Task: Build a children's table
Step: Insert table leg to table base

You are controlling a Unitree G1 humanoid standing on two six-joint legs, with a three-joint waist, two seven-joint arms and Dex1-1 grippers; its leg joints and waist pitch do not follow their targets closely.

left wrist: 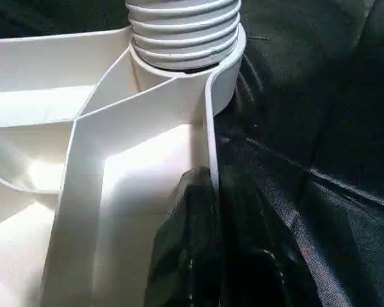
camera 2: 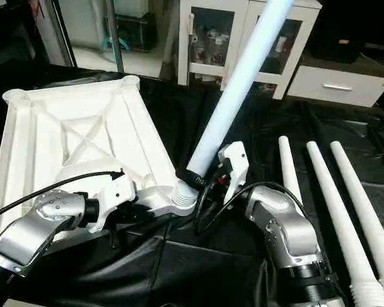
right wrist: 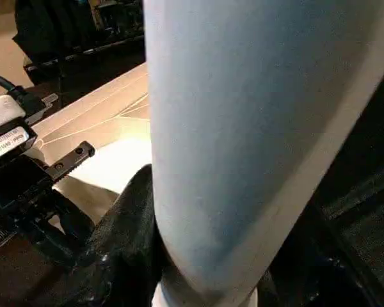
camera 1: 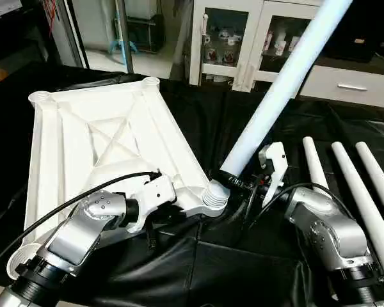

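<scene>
Largest: black-covered work surface (camera 1: 243, 268), spread across the whole foreground. On it, left of centre, lies upside down the large white plastic rectangular tabletop with ribbed underside and round corner sockets (camera 1: 109, 137). Rising tilted from its near right socket (camera 1: 216, 195), up and to the right: one long white tapered round leg (camera 1: 281, 89), ribbed thread partly exposed above the socket. Lying on the cover to the right, side by side: three more white tapered legs (camera 2: 336, 192). Behind, a white glass-door cabinet (camera 1: 233, 38). Left gripper (left wrist: 201, 243) pressed together on the tabletop's near edge wall, just beside that socket. Right gripper (camera 2: 201, 179) clasped round the tilted leg's base. Left wrist view gives the thread ridges close up; right wrist view the leg's smooth shaft between black fingers (right wrist: 125, 243). Open black cover between the tabletop's right edge and the spare legs.
</scene>
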